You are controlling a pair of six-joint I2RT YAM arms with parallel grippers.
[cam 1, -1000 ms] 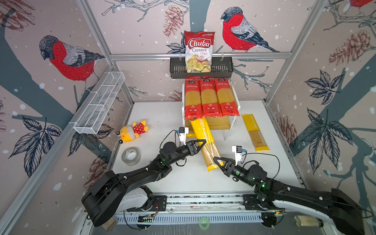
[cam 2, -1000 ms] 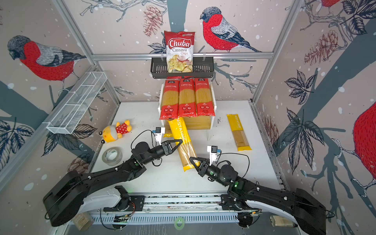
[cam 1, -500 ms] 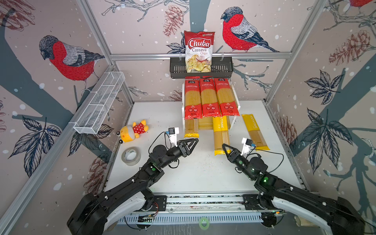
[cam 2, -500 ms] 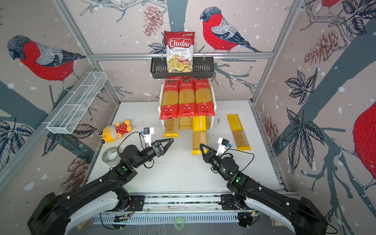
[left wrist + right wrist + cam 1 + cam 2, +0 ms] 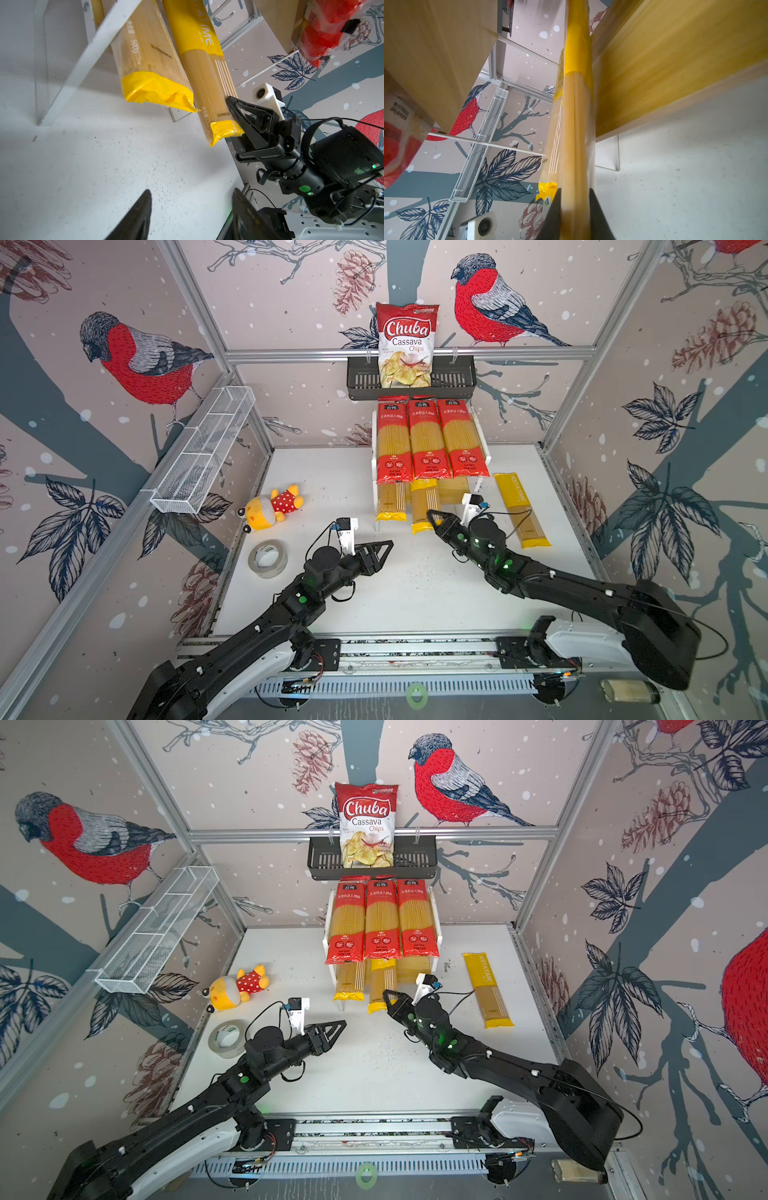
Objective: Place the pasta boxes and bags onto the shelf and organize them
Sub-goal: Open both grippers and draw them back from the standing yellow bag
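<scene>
Three red pasta packs (image 5: 428, 439) lie side by side on the shelf's upper tier in both top views. One yellow pack (image 5: 390, 502) rests at the left of the lower board (image 5: 455, 492). Beside it a second yellow pack (image 5: 424, 506) pokes out of the lower tier, and my right gripper (image 5: 434, 518) is shut on its near end (image 5: 575, 145). A third yellow pack (image 5: 521, 510) lies flat on the table to the right of the shelf. My left gripper (image 5: 384, 549) hovers open and empty over the table, left of the held pack (image 5: 209, 83).
A Chuba chips bag (image 5: 407, 344) stands in the black basket (image 5: 453, 381) above the shelf. A white wire basket (image 5: 203, 452) hangs on the left wall. A yellow plush toy (image 5: 270, 508) and a tape roll (image 5: 268, 560) lie at the table's left.
The left gripper let go of the yellow pack, opened and drew back to the left. The right gripper swung the pack straight and slid it into the lower tier.
</scene>
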